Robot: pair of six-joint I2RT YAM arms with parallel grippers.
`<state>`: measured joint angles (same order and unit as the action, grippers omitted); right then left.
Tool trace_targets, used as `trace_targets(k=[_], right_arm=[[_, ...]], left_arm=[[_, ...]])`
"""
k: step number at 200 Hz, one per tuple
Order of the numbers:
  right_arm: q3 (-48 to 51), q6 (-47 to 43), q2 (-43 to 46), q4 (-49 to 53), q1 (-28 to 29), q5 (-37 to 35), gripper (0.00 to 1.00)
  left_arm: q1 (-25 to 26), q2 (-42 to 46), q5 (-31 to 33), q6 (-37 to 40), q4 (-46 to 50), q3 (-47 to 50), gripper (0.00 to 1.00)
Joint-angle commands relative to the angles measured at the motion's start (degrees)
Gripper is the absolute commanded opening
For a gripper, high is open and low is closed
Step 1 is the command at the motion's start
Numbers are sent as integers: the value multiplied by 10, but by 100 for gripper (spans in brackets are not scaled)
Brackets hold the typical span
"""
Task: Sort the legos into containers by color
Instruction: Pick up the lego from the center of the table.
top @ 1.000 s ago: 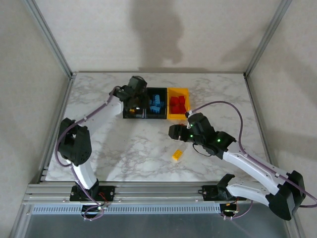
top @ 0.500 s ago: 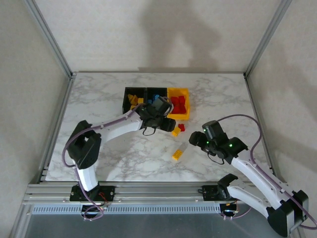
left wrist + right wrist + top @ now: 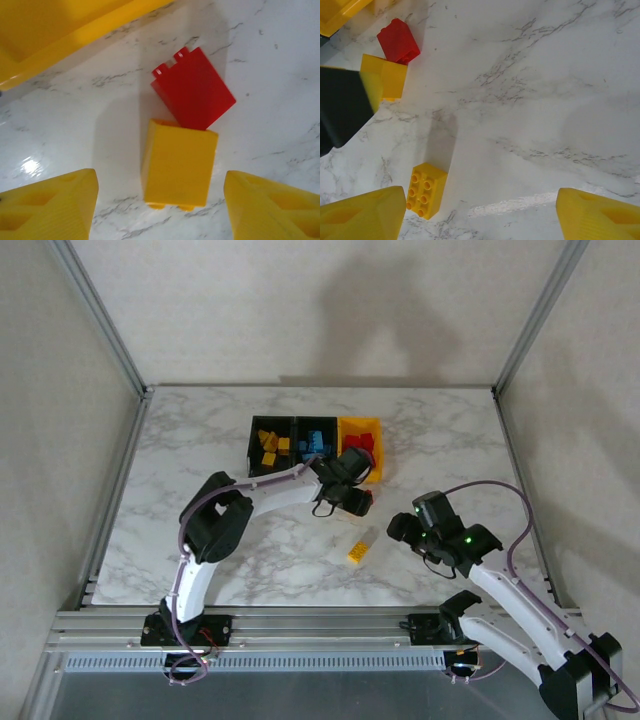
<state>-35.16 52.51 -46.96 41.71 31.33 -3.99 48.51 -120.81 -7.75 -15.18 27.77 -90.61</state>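
Top external view: the white marble-patterned surface is boxed in by pale walls and metal corner posts. Bare marble lies wide to the left and right of the things, and more of it runs behind the row of three joined plastic containers to the far edge.

The left black bin holds yellow-orange bricks, the middle black bin holds light blue ones, and the yellow bin holds red ones.

Just in front of the yellow bin, the left tool hangs over two loose legos. In the left wrist view its yellow fingers stand apart, released, one on each side of a small yellow-orange brick, with a clear gap on both sides. That brick lies on its side with its studs towards the tool. A small red brick lies on its side too, its studs towards the yellow bin's wall and one lower corner touching the yellow-orange brick.

The right tool is nearer the front edge, right of centre, with its jaws spread and nothing between them. In the right wrist view a flat yellow-orange six-stud brick lies studs up beside its left finger, with open marble to the right. Seen from above, this brick's long axis runs diagonally from near-left to far-right, and it is well apart from the other two.
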Motion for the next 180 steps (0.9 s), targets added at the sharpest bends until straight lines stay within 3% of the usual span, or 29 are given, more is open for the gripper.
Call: trace_targets(k=[1,33,62,82,138,168,180], right_arm=[[10,-4,3,-13,-4,9,79],[9,-5,6,-15,-5,6,79],[11,-6,7,-15,-5,3,79],[12,-7,5,-21,-6,3,79],[2,-25,7,-51,-6,21,78],[-6,-79,-1,-145,3,116,76],[-19,-87,-17,-171,25,120,76]], left_arm=[[5,-27,15,9,27,-37,66],[6,-56,31,7,45,-65,57],[6,-52,27,9,51,-61,35],[6,-38,29,9,53,-53,27],[6,55,56,-7,47,7,24],[-1,128,72,-19,37,51,24],[-10,158,81,-25,34,71,24]])
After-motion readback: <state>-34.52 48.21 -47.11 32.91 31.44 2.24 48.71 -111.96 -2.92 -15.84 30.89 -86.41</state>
